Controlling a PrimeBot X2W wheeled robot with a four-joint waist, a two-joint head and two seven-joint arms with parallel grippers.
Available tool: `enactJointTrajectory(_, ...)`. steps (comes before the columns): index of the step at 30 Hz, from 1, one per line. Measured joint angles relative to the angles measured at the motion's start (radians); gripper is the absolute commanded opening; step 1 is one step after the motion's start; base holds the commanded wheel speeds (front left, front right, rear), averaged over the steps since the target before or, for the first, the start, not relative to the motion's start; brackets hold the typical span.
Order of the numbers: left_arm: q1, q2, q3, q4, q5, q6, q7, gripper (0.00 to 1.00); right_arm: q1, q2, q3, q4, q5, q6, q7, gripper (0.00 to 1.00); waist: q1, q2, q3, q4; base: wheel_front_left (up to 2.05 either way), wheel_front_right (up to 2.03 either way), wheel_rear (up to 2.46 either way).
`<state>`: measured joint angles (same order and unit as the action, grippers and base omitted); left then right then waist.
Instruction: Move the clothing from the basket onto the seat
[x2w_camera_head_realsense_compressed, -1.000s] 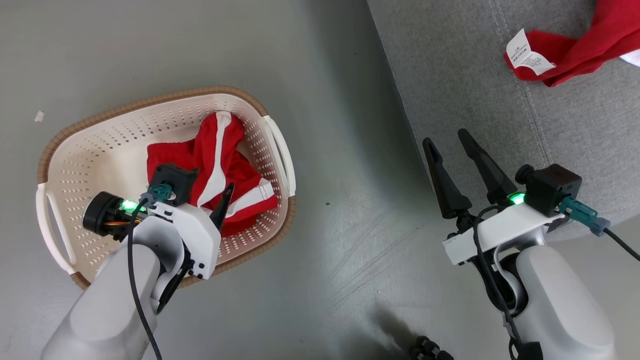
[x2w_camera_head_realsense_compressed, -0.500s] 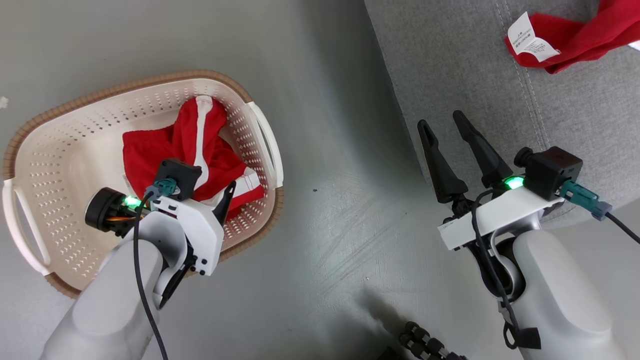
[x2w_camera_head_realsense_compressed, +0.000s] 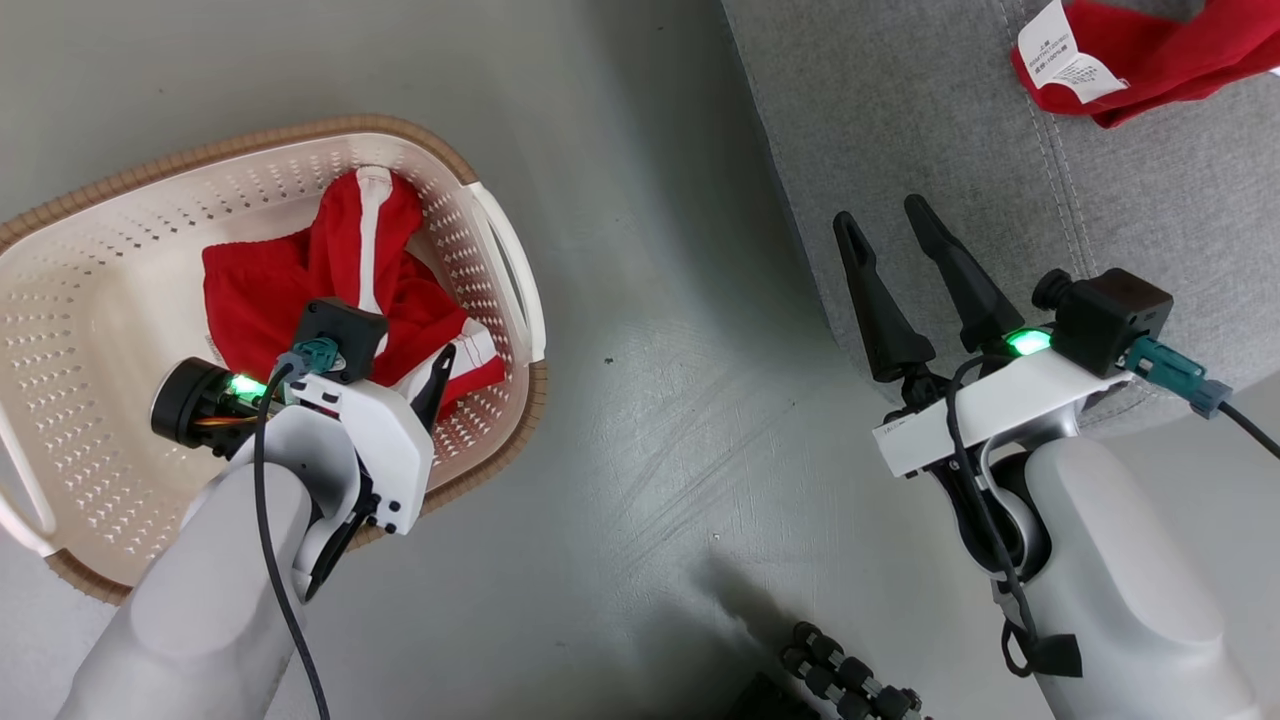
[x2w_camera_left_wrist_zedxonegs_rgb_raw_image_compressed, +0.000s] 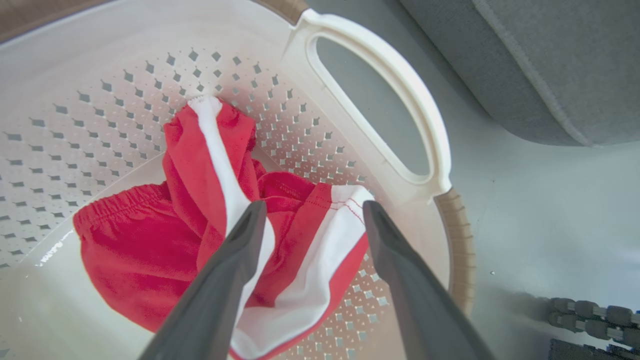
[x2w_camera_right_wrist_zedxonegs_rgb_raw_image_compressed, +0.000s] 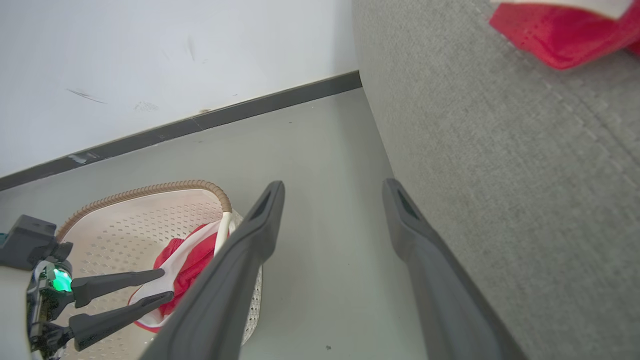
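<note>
Hovering over clothing (x2w_camera_left_wrist_zedxonegs_rgb_raw_image_compressed: 130, 250) in basket (x2w_camera_left_wrist_zedxonegs_rgb_raw_image_compressed: 75, 100), left gripper (x2w_camera_left_wrist_zedxonegs_rgb_raw_image_compressed: 314, 207) spread wide (empty); right gripper (x2w_camera_right_wrist_zedxonegs_rgb_raw_image_compressed: 333, 185) parted beside seat (x2w_camera_right_wrist_zedxonegs_rgb_raw_image_compressed: 500, 150).

Head cam has moved: basket (x2w_camera_head_realsense_compressed: 120, 330) now further L in view, its L end cut by frame; labelled garment (x2w_camera_head_realsense_compressed: 1150, 60) on seat (x2w_camera_head_realsense_compressed: 900, 120) nearer top edge. L end effector (x2w_camera_left_wrist_zedxonegs_rgb_raw_image_compressed: 315, 207) closer to basket's R handle (x2w_camera_head_realsense_compressed: 510, 270). R end effector (x2w_camera_head_realsense_compressed: 880, 212) higher in view.
</note>
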<state>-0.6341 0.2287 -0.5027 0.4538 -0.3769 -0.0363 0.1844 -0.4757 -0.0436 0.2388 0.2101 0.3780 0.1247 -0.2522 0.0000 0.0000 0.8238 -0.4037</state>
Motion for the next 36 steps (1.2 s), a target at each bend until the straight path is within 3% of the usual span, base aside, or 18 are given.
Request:
enactJointTrajectory(11,-0.034,0.019,0.013,0.028,0.01,0.025,0.001,1.0,-0.011,0.0,0.007,-0.001,0.007,0.0,0.0,1.0,0.0,0.0,0.028,-0.012,0.0,0.0,0.0)
enactJointTrajectory(36,-0.091,0.039,0.023,0.092,0.021,0.034,0.0,1.0,-0.046,0.001,0.03,-0.002,0.021,0.0,0.0,1.0,0.0,0.0,0.077,-0.031,0.0,0.0,0.0)
